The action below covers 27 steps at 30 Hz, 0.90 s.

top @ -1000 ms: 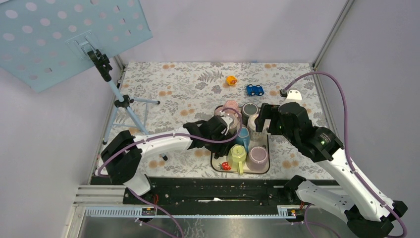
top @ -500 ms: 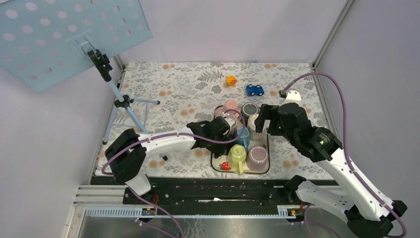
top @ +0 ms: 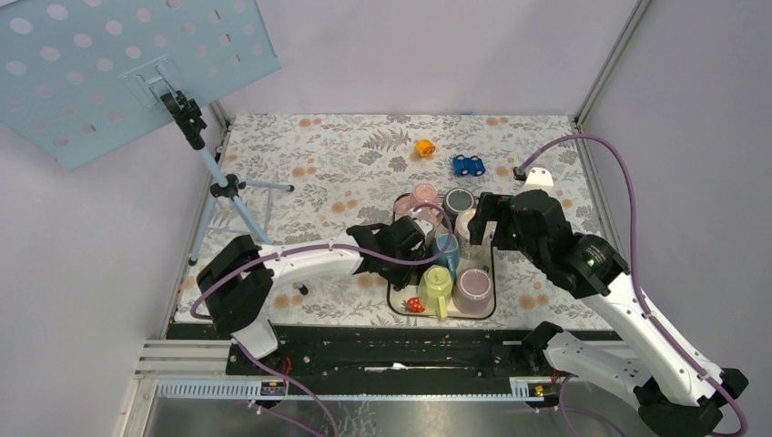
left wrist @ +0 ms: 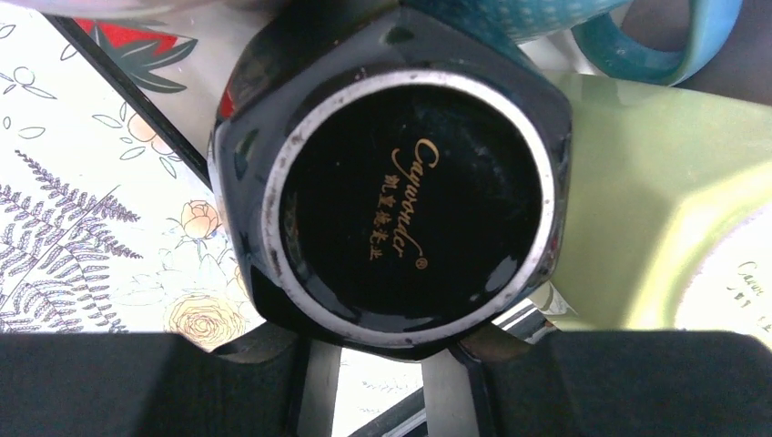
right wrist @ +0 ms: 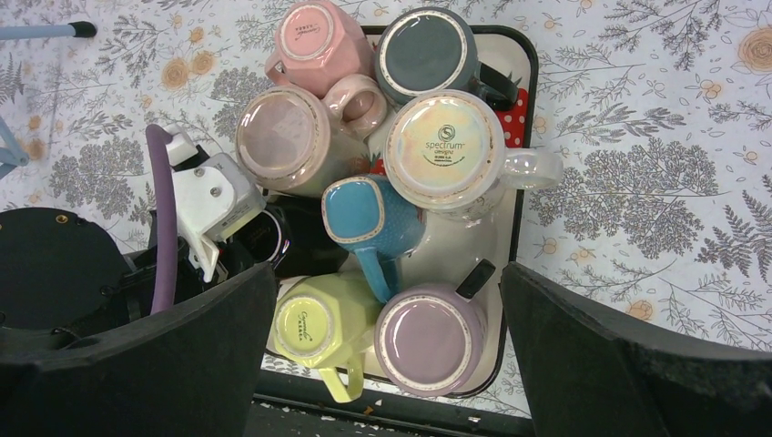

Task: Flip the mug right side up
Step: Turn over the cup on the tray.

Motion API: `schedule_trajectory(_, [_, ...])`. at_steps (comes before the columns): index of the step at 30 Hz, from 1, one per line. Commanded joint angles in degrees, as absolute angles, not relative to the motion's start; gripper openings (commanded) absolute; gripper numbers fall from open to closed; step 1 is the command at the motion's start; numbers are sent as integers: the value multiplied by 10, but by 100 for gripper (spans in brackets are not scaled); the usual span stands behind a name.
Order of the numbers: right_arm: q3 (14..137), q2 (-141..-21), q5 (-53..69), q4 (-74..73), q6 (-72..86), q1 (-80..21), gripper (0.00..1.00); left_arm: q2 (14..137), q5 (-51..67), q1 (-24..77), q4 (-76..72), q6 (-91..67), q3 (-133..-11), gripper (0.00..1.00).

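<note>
The black mug (left wrist: 410,200) stands upside down at the left edge of the tray (right wrist: 473,241), its round base facing up with gold lettering on it. The left gripper (left wrist: 382,357) reaches in from the left side of the tray. Its jaws are drawn in narrow, and its fingers (left wrist: 273,360) are closing at one side of the mug. In the right wrist view the mug shows only as a dark rim just beside the gripper's white housing.

Seven other mugs crowd the tray, all bottom up. A blue mug (right wrist: 364,218) is just to the right of the black one, with a yellow-green mug (right wrist: 314,323) at the near edge and a lilac mug (right wrist: 428,337) next to it. Farther back stand a beige mug (right wrist: 278,137) and a white mug (right wrist: 446,150). A pink mug (right wrist: 309,36) and a grey mug (right wrist: 428,50) fill the far end.

The right gripper (right wrist: 387,273) hangs above the tray with its jaws spread wide, and it holds nothing.

The tray lies on a counter (top: 319,155) covered with floral cloth. A blue toy car (top: 469,166) and a small orange thing (top: 424,147) lie well beyond the tray. At the left a tripod (top: 223,189) carries a pale blue perforated board (top: 118,64).
</note>
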<state>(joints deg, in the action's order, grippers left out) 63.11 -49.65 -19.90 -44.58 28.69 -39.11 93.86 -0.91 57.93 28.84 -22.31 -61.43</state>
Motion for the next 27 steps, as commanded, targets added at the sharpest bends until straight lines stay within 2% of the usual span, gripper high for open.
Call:
schedule_trajectory(1, [630,-487,-202,-438,297,-396,100,939,-43,580,263,-221,-629,36])
schedule_trajectory(5, [628,-489,-199,-438,298,-396,100,940,-47,580,260,-221,-630,29])
schedule_trajectory(11, [625,-490,-199,-437,297,-396,100,934,-58,580,258,-221,-622,0])
schedule_trajectory(27, [616,-511,-180,-412,296,-396,100,831,-76,582,286,-198,-611,0])
